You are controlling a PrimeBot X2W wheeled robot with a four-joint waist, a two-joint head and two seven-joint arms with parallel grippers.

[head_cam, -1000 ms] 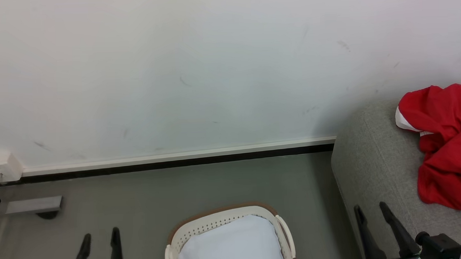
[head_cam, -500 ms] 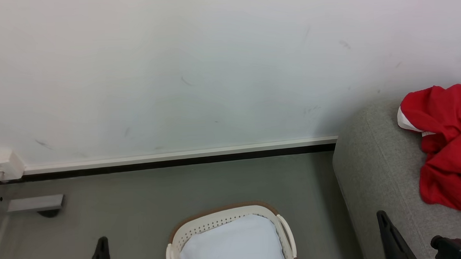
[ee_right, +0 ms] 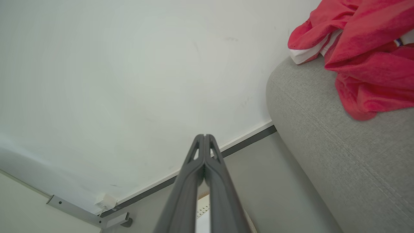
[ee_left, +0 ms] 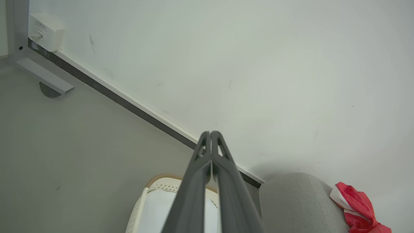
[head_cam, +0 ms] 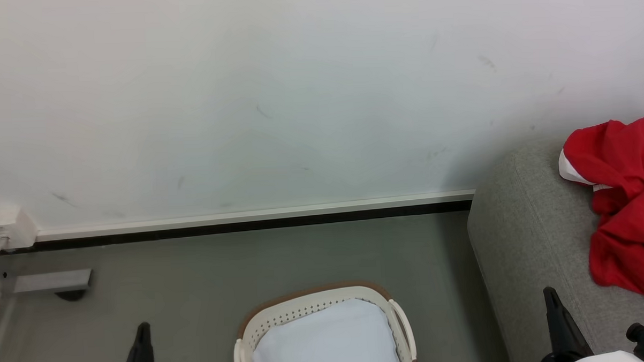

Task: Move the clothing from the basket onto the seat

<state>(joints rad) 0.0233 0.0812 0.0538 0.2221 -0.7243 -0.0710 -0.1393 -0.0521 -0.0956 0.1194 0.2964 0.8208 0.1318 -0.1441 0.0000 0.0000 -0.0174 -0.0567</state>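
Observation:
The red clothing (head_cam: 625, 202) with a white panel lies bunched on the light grey seat (head_cam: 522, 233) at the right, also seen as the clothing (ee_right: 362, 64) on the seat (ee_right: 323, 129) and the clothing (ee_left: 355, 207) on the seat (ee_left: 291, 200). The cream basket (head_cam: 315, 304) with a brown rim stands on the floor at bottom centre, its pale bottom showing nothing red inside. My left gripper (head_cam: 142, 329) is shut and empty left of the basket; its fingers (ee_left: 210, 134) press together. My right gripper (head_cam: 548, 293) is shut and empty over the seat's front corner, fingers (ee_right: 204, 137) together.
A white wall with a dark baseboard (head_cam: 248, 226) runs behind the grey floor. A white box (head_cam: 5, 227) and a grey metal bracket (head_cam: 52, 281) sit low at the left.
Both grippers have gone from open to shut and turned nearly in place. The view has shifted slightly; basket, seat and clothing stay put.

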